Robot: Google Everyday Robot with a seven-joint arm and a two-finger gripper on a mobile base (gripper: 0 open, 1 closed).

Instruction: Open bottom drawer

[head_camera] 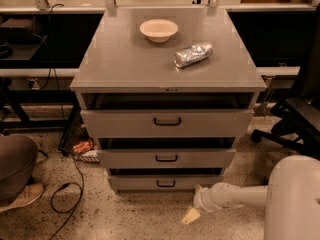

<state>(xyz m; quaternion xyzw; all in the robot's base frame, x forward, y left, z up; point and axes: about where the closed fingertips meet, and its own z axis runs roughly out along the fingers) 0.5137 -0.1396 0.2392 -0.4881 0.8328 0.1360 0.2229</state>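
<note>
Speckled floor (125, 219), flat grey bottom drawer (135, 183), cream tool (190, 216) near it

Grey bottom drawer (135, 183), cream claw (191, 215) low beside it

The cabinet top (125, 64) carries a bowl (158, 30) and a silvery can (193, 54), apart; the gripper (191, 216) hangs low over the floor (125, 219).
</note>
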